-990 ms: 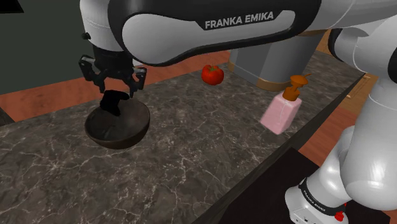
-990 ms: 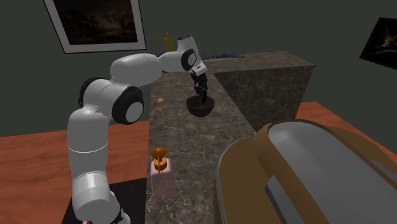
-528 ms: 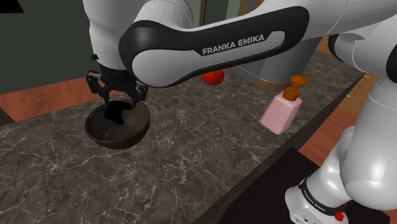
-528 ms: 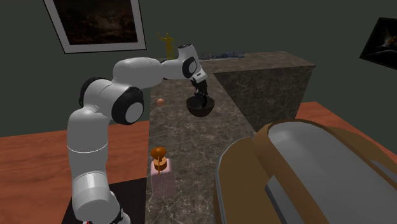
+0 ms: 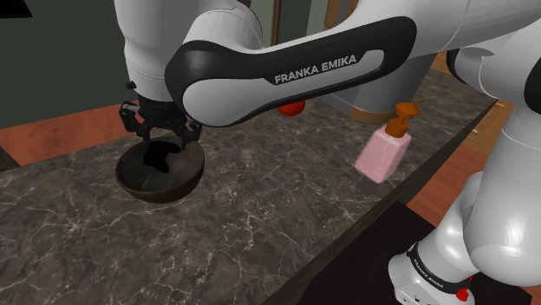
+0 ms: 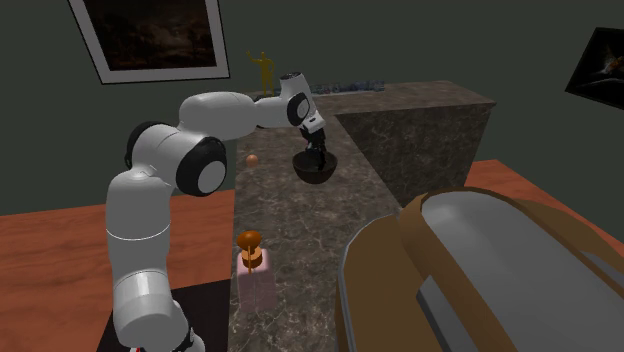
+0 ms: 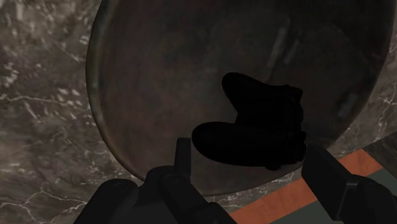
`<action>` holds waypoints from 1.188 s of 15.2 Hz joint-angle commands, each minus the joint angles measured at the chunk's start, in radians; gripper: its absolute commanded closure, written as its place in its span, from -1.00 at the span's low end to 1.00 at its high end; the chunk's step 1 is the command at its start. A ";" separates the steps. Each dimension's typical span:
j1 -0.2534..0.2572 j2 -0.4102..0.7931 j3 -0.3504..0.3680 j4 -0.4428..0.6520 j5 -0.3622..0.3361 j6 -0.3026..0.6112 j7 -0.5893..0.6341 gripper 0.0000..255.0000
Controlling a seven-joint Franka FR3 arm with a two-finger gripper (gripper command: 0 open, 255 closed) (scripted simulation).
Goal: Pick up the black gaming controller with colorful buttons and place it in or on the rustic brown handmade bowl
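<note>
The dark brown bowl [image 5: 147,186] [image 6: 313,172] stands on the dark marble counter [image 5: 260,217]. Inside it lies the black controller [image 5: 159,158] [image 7: 254,127], seen as a plain black shape against the bowl's inner wall [image 7: 159,63]. My gripper [image 5: 160,139] [image 6: 315,148] [image 7: 250,150] hangs low over the bowl, straight above the controller. Its fingers [image 7: 182,147] stand apart on either side of the controller, with a thin gap at each side, so the gripper is open. The arm covers the far rim of the bowl in the shoulder view.
A red tomato [image 5: 293,107] [image 6: 253,159] sits behind the arm. A pink soap dispenser [image 5: 381,154] [image 6: 253,275] stands near the counter's edge by the stand. A large grey and brown object [image 6: 470,270] occupies the counter's end. Red-brown floor lies beyond the counter.
The gripper came down from above the bowl into its mouth with the controller. The controller now lies in the bowl between spread fingers. Over the last half second little moved.
</note>
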 commanded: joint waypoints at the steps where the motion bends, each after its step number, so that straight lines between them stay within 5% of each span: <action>1: 0.000 0.000 0.000 0.000 0.000 0.000 0.000 -1.00; 18: -0.003 -0.059 0.015 0.044 0.040 -0.093 -0.024 -1.00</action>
